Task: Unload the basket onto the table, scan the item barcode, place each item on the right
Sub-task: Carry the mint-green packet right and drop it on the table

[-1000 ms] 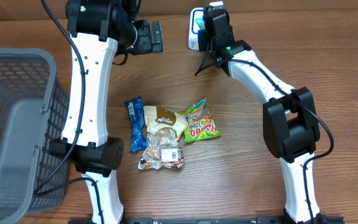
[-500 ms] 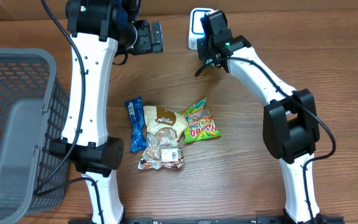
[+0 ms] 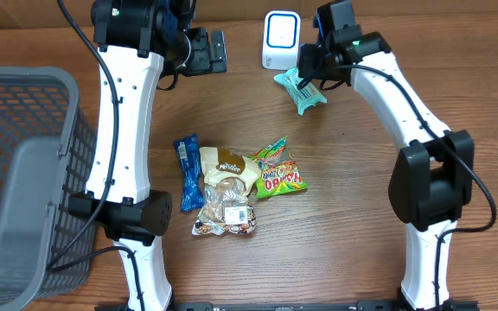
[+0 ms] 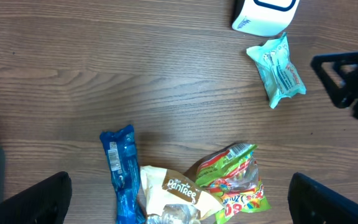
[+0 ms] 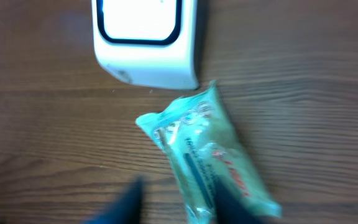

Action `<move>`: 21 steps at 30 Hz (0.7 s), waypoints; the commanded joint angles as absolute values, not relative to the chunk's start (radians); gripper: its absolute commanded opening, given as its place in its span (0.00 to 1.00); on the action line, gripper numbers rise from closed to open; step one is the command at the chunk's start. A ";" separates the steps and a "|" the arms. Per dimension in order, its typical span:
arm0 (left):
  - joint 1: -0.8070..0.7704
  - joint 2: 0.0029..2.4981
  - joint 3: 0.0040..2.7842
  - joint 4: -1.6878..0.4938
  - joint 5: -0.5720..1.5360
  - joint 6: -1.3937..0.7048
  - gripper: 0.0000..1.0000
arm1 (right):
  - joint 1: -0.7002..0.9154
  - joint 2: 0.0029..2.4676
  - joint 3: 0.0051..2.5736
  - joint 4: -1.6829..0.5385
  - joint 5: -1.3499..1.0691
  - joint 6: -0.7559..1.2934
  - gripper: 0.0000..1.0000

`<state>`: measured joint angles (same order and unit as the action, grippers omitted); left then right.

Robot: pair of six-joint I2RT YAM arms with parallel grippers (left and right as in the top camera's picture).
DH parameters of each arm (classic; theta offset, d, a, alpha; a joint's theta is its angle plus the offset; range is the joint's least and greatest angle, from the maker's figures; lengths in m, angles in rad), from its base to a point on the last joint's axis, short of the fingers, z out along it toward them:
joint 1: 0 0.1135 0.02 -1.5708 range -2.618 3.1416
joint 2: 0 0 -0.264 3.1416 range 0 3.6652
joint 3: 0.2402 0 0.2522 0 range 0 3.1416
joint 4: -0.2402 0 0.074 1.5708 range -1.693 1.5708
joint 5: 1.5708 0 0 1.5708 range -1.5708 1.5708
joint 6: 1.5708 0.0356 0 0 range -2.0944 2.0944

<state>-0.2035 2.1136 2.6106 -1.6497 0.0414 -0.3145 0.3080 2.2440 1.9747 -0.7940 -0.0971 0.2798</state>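
One teal packet [image 5: 207, 155] | beside scanner [image 5: 143, 37] | just beside right hand [image 5: 178, 202], unheld

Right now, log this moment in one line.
item: teal plastic packet | where: beside white boxy scanner | right claw: open above it

A crinkled teal packet [image 3: 302, 92] with red and dark print lies flat and slanted. One corner lies just beside the white, dark-rimmed scanner [image 3: 280, 39].
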 commanded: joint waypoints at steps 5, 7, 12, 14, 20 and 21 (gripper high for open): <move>-0.211 2.120 2.615 -1.648 0.045 -0.318 1.00 | 0.319 2.381 1.975 -0.754 -0.141 0.273 0.26; -0.211 2.120 2.615 -1.648 0.045 -0.318 1.00 | 0.319 2.383 1.967 -0.766 -0.133 0.273 0.27; -0.211 2.120 2.615 -1.648 0.045 -0.318 1.00 | 0.304 2.383 1.953 -0.930 0.004 0.319 0.26; -0.211 2.120 2.615 -1.648 0.045 -0.318 1.00 | 0.276 2.383 1.951 -1.036 0.044 0.323 0.27; -0.211 2.120 2.615 -1.648 0.045 -0.318 1.00 | 0.147 2.383 1.951 -1.336 0.104 0.404 0.40; -0.211 2.120 2.615 -1.648 0.045 -0.318 0.99 | 0.113 2.383 1.951 -1.376 0.136 0.426 0.45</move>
